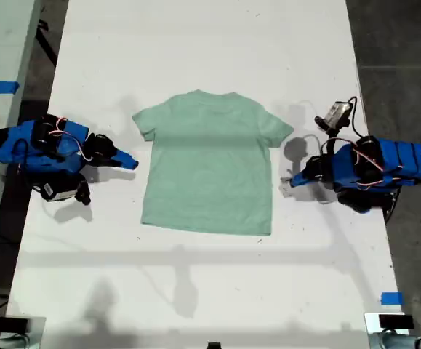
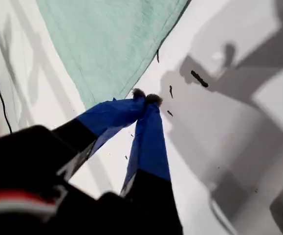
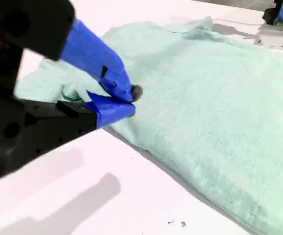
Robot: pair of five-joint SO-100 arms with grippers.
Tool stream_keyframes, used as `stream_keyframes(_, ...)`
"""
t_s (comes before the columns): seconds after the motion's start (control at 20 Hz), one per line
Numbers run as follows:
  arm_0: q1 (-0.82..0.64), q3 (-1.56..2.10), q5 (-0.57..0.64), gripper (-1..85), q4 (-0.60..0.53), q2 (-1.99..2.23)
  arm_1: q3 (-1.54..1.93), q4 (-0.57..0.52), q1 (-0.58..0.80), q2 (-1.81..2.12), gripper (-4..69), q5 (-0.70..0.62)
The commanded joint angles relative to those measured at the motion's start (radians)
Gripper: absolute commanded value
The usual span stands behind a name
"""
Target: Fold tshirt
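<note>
Fingers [image 2: 148, 142] of my first gripper [image 2: 146, 99] are pressed together, tips meeting just beside the tshirt's [image 1: 210, 167] side edge, over the white table [image 1: 195, 291]. My second gripper [image 3: 133, 100] is closed too, near the opposite sleeve. Between both, the tshirt lies flat and spread out.

One mint-green tshirt [image 1: 209, 163], two blue arms, one claw on each, my first claw [image 2: 146, 99] and my second claw [image 3: 131, 100], one white desk [image 1: 210, 43], three blue tape strips.
</note>
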Motion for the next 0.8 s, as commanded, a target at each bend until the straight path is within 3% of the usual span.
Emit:
stream_keyframes(0.0,0.017,0.008,0.006,0.1,0.008,0.104,-0.005,0.025,0.012,0.061,1.7,0.015)
stream_keyframes(0.3,0.015,0.006,0.000,0.2,0.008,0.104,-0.005,0.023,0.006,0.061,-0.6,-0.051)
stream_keyframes(0.75,0.018,-0.103,-0.008,0.1,-0.025,0.043,-0.120,0.061,-0.015,0.038,-1.1,-0.014)
